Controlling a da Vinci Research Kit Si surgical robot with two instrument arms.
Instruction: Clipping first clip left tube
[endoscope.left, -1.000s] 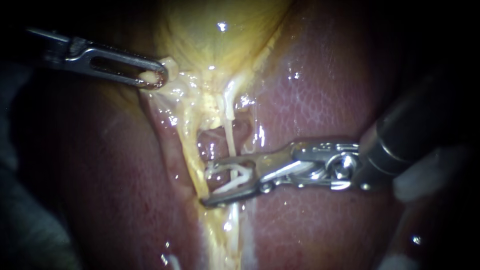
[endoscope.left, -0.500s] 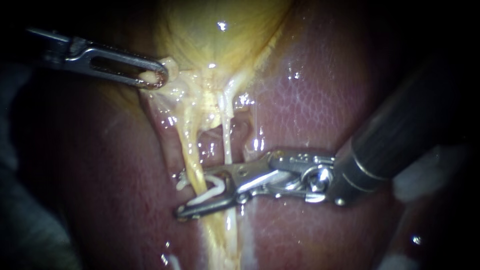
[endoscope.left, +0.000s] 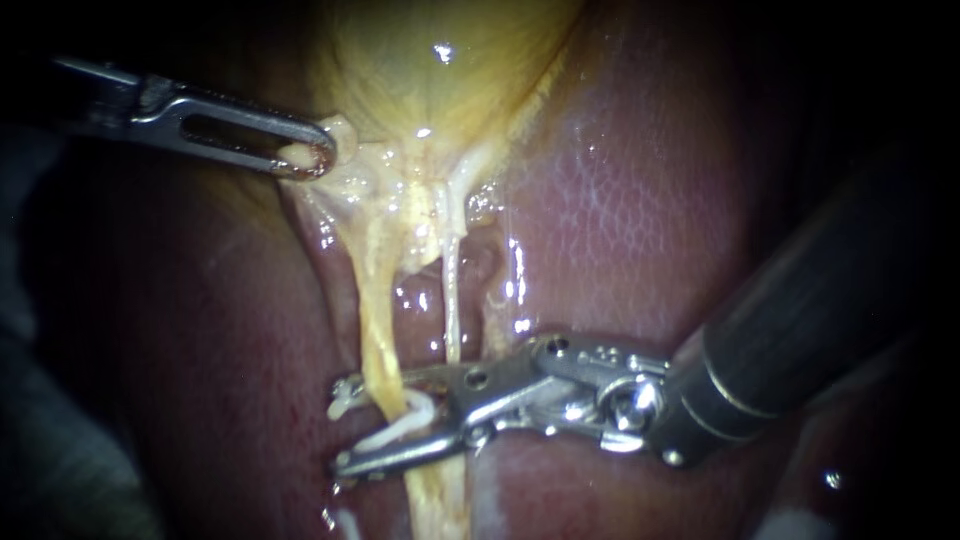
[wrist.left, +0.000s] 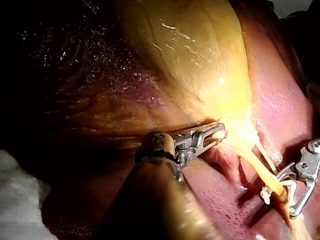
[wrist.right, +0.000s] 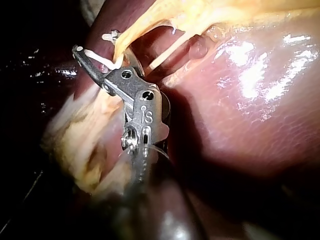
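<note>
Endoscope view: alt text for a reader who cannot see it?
The right instrument holds an open white clip in its jaws, straddling the left tube over the liver. The left instrument grips the gallbladder at its base.

The liver (endoscope.left: 640, 200) is dark red, wet and shiny, and it fills most of the scene. Little bright spots of light sit on its right side. The gallbladder (endoscope.left: 440, 80) is yellow and smooth. It lies on the liver at the far side and gets narrow toward the near side. From its narrow end the thin, pale right tube (endoscope.left: 451, 300) runs toward the near side, over a red dip in the liver. In the left wrist view a white cloth (wrist.left: 17, 185) lies beside the liver.
</note>
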